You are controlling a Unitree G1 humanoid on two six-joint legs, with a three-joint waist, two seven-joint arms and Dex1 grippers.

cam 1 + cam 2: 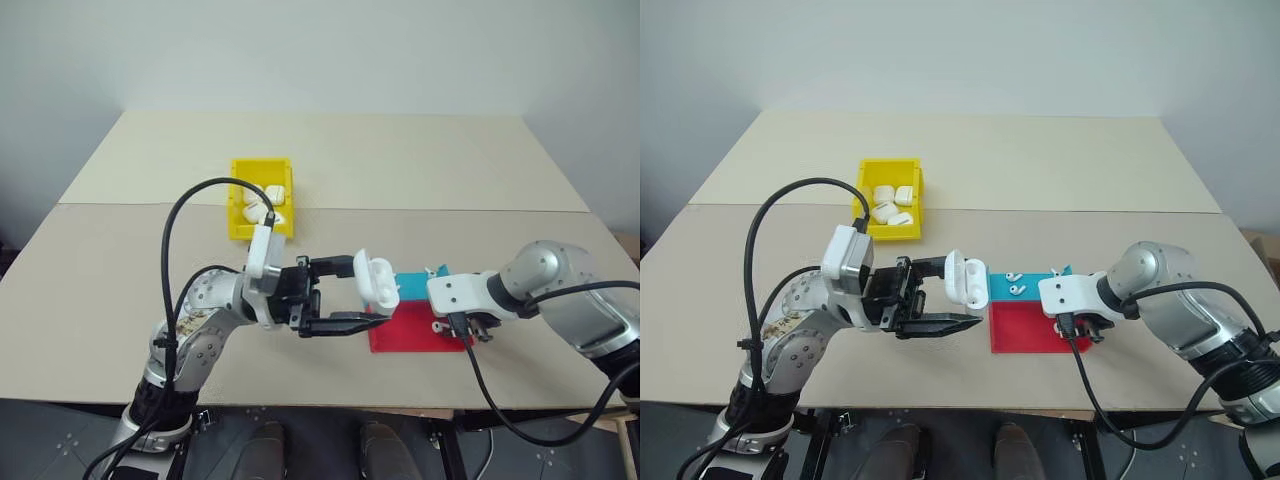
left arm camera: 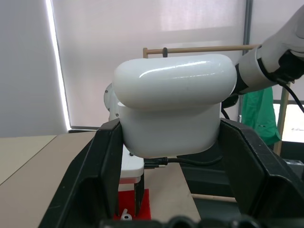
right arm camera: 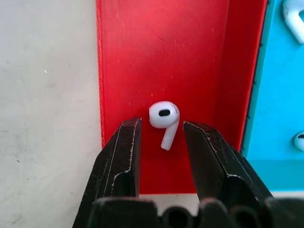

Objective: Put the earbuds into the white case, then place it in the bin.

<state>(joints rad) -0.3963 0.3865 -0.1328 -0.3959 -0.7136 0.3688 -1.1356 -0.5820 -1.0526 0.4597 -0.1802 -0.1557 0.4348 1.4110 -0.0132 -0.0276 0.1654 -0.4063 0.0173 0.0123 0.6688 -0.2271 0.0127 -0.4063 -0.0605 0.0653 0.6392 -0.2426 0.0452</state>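
Right hand (image 3: 161,137) poised over one earbud (image 3: 164,121) on the red half of the tray (image 3: 199,57). The earbud lies flat between the two fingers, which stand partly spread on either side of it without touching; its stem runs roughly along the fingers' own line, head away from the wrist, so the closing stroke would meet it across its narrow width. The right hand is the nearer one and points steeply down.

Left hand (image 1: 345,295) holds the case (image 1: 375,278) pinched across its body, lid flipped open, raised above the tabletop (image 1: 120,260) just beside the tray's left edge.

Three more earbuds (image 1: 1014,283) rest on the blue half of the tray. The bin (image 1: 238,226), farther back on the left, contains several closed white cases (image 1: 262,200).

Judged step: grasping the first earbud; nothing appears loaded into the held case.
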